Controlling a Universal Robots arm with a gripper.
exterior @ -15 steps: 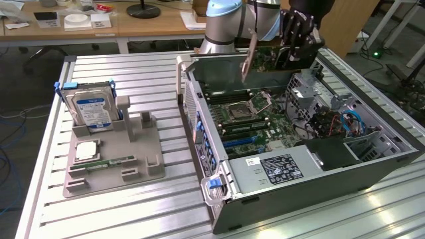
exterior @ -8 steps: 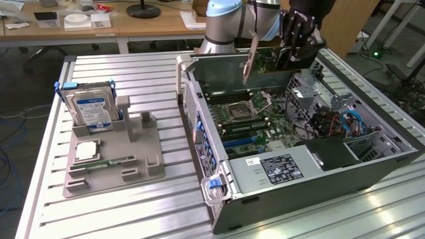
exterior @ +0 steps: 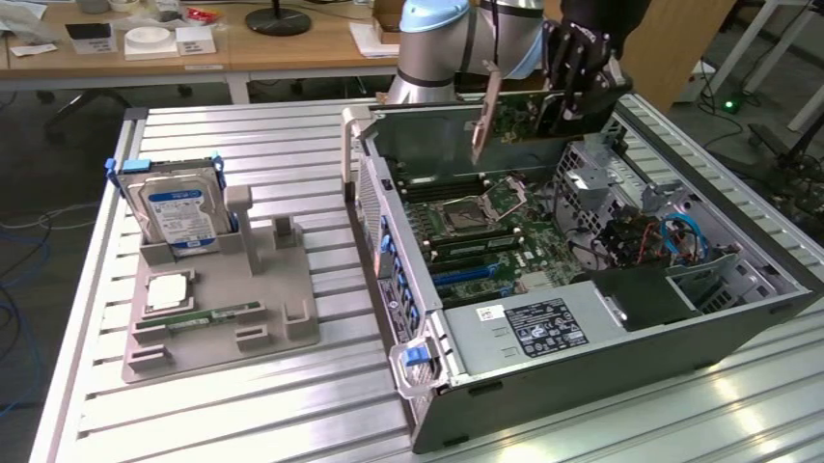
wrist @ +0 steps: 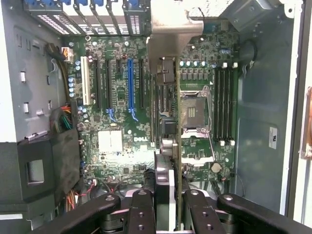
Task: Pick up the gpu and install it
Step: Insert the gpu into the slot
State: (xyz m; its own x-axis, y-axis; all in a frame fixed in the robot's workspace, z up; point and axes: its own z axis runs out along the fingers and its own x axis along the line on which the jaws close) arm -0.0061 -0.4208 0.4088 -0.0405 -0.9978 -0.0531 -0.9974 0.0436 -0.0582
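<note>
Green-boarded gpu [exterior: 522,114], clamped in the tool [wrist: 171,200], appears offset from the blue slot [wrist: 130,87], so a straight descent could jam its edge against the motherboard [wrist: 114,168].

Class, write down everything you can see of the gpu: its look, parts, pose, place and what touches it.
The gpu is a thin, flat card with a green circuit board, small components on its face and a metal end bracket. The end effector is shut on it, one finger on each face. It is held on edge above the open computer case, over the motherboard, seen edge-on in the wrist view. It sits in no slot yet, and nothing else touches it.
</note>
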